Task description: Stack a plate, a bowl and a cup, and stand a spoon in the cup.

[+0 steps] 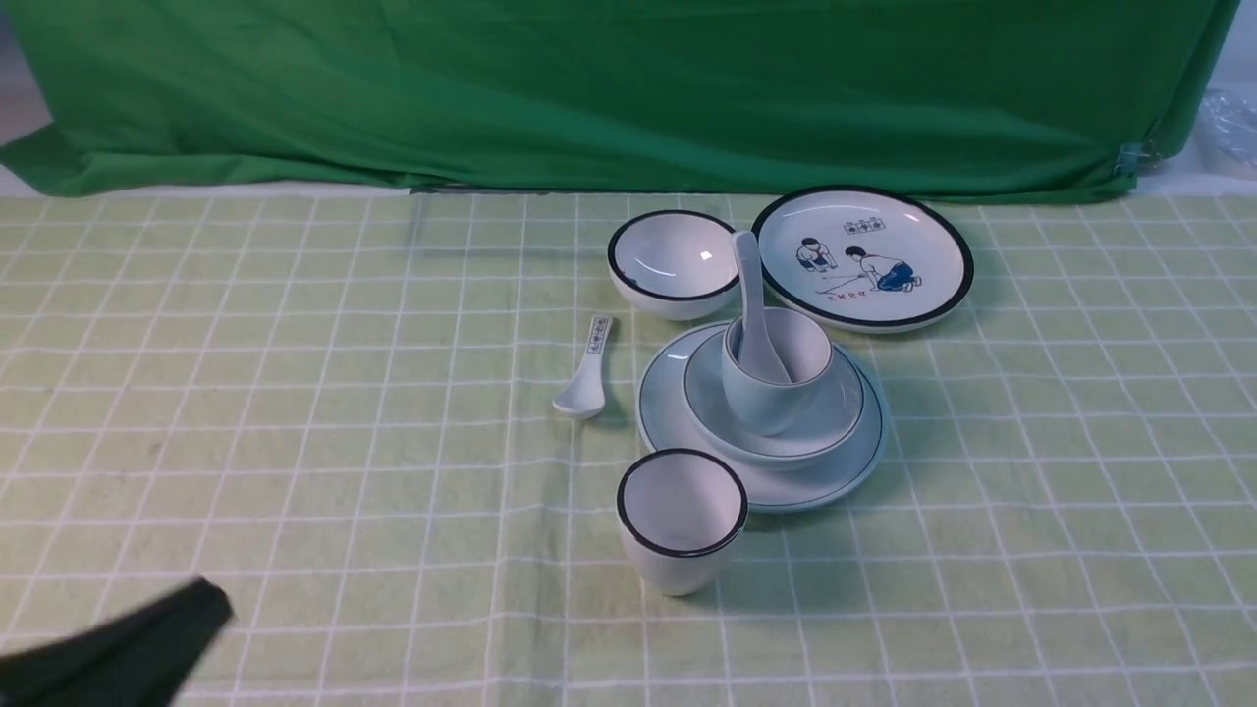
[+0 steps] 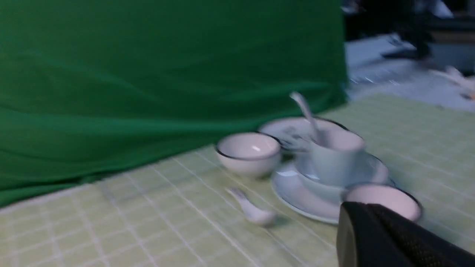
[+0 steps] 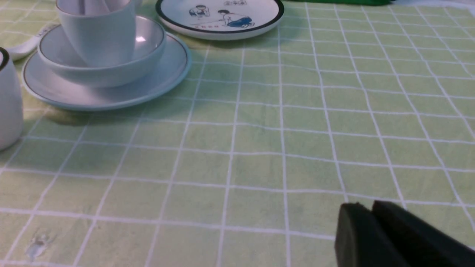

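Observation:
The pale plate (image 1: 660,407) lies on the checked cloth right of centre. The shallow bowl (image 1: 850,398) sits on it and the pale cup (image 1: 776,405) stands in the bowl. The white spoon (image 1: 752,285) stands in the cup, its handle leaning up and away from me. My left gripper (image 1: 214,601) hovers at the near left, far from the stack, shut and empty; in the blurred left wrist view its fingertips (image 2: 347,213) show together. My right gripper (image 3: 365,209) is out of the front view; it sits low over bare cloth, well clear of the plate (image 3: 111,97), its jaws together on nothing.
A black-rimmed bowl (image 1: 673,265) and a cartoon plate (image 1: 864,257) stand just behind the stack. A black-rimmed cup (image 1: 681,520) stands right in front of it. A small printed spoon (image 1: 587,373) lies to its left. A green curtain (image 1: 589,88) closes the back.

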You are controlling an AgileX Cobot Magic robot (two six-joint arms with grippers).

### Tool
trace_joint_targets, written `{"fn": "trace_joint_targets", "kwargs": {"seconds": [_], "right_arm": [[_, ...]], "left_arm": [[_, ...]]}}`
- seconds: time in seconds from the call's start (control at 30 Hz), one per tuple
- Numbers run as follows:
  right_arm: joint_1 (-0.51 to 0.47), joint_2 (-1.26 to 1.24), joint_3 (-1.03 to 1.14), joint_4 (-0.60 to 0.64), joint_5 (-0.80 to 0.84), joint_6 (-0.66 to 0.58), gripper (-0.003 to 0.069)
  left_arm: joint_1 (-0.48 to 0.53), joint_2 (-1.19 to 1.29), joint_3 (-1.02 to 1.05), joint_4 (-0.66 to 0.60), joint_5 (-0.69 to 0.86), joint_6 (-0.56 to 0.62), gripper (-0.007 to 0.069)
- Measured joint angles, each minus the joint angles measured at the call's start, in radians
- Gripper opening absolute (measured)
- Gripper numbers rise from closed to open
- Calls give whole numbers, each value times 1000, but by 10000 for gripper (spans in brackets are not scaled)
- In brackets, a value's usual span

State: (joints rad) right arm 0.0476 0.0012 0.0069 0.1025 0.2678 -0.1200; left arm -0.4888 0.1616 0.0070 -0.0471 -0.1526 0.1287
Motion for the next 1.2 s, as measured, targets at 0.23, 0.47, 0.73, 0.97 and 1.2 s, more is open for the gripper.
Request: {"fn": "trace_joint_targets", "kwargs": {"seconds": [0.23,0.47,0.73,0.97,1.2], "right_arm": [[0,0,0,0,1,0,94],[0,0,0,0,0,0,111],[0,0,0,0,0,0,134],[0,0,0,0,0,0,144],[0,0,0,0,-1,0,151]], "left_arm": [[385,-126,0,-18,42,-108,1],[507,-162,0,-28,379,-109,2],[508,-162,0,-9,383,-107,2],[508,-162,0,-2,384,-107,2],[508,-162,0,-1,384,-107,2]]}}
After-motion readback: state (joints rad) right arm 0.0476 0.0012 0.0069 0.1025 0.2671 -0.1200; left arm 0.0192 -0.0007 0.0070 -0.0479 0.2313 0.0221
